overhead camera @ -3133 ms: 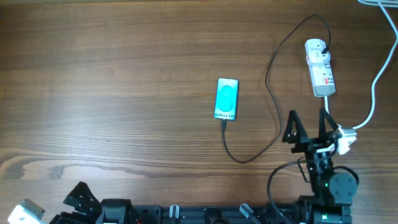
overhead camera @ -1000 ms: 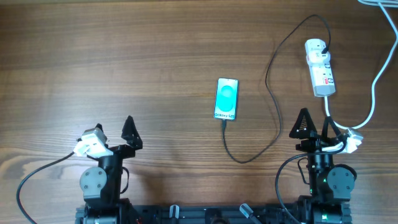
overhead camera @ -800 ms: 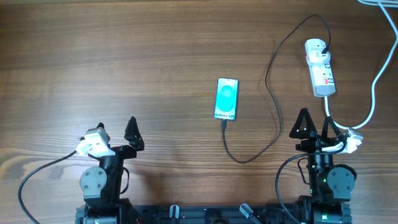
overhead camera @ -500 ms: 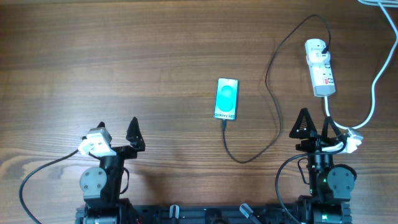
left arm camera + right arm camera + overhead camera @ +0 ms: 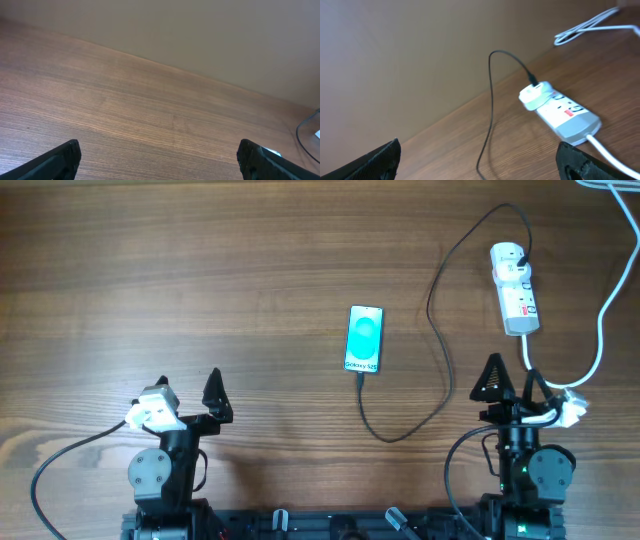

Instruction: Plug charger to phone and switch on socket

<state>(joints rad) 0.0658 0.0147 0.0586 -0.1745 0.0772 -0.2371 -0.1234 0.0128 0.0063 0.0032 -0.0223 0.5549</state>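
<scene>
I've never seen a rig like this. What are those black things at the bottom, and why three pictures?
Those are two robot arms, each ending in a two-finger gripper. One picture looks down on the table; the other two come from cameras on the wrists, so the dark shapes in their lower corners are the gripper's own fingers. On the table lie a phone, a white power strip and a black charger cable running from strip to phone. The left gripper and right gripper are open, holding nothing.

Brown wood-grain table (image 5: 200,260), plain beige wall (image 5: 200,30) behind
</scene>
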